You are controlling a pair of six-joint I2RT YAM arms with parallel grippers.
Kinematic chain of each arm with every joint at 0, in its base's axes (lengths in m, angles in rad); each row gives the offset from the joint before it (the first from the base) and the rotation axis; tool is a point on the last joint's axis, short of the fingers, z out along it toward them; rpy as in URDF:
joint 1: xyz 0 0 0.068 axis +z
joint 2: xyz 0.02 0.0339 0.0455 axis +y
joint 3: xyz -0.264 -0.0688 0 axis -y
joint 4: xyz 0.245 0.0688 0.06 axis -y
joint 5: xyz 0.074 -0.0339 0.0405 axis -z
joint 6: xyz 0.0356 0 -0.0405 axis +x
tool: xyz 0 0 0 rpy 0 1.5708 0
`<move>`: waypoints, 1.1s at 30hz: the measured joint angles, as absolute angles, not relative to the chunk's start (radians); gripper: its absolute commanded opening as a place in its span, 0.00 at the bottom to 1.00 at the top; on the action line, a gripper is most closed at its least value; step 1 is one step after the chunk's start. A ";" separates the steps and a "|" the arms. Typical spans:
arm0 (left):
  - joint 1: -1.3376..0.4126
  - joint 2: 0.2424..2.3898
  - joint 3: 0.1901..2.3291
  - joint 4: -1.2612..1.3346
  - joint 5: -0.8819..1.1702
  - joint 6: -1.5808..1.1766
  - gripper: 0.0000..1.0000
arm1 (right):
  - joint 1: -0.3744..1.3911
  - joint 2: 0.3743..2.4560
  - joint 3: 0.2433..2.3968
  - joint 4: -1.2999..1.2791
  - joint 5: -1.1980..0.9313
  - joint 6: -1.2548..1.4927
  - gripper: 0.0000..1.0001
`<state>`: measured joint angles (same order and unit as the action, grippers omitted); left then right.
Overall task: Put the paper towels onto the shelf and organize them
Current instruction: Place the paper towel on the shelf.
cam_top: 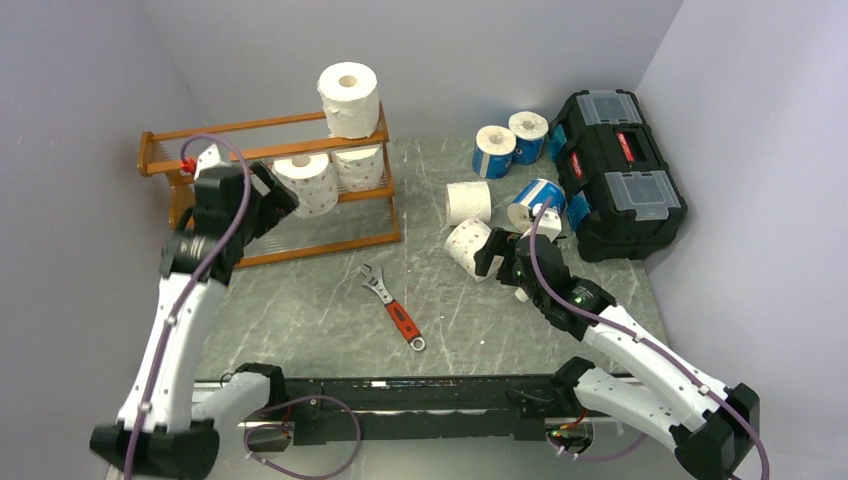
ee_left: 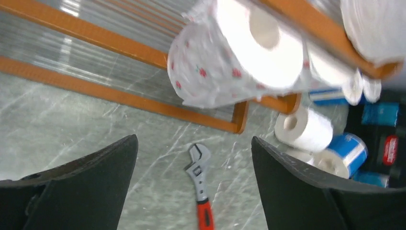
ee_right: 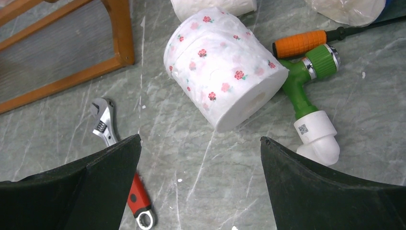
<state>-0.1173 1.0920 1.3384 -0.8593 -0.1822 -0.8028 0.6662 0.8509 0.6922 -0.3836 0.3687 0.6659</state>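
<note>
- The left gripper (cam_top: 283,196): we see its jaws apart and empty, just beside the rose-printed roll (cam_top: 308,183) on the middle tier of the shelf (cam_top: 250,124), at the table's far left.
- A second roll (cam_top: 358,165) lies next to it, and a white roll (cam_top: 349,98) stands on the top tier's right end.
- The right gripper (ee_right: 200,140): we find its jaws wide apart, holding nothing, above a printed roll on the table (ee_right: 222,67), right of centre.
- The blue-wrapped rolls (cam_top: 494,150) lie beside the toolbox (cam_top: 615,170), near the far right corner.
</note>
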 measured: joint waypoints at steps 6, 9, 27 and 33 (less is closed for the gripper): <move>-0.119 0.834 0.999 -0.511 -0.074 -0.532 0.99 | 0.666 0.857 0.683 -0.384 0.368 0.665 0.97; -0.119 0.808 0.912 -0.371 -0.037 -0.429 0.99 | 0.666 0.865 0.683 -0.383 0.367 0.665 0.97; -0.149 0.962 0.832 -0.085 0.025 -0.168 0.99 | 0.666 0.863 0.683 -0.383 0.365 0.654 0.97; -0.154 1.006 0.832 -0.092 0.015 -0.162 0.99 | 0.666 0.862 0.683 -0.383 0.365 0.654 0.97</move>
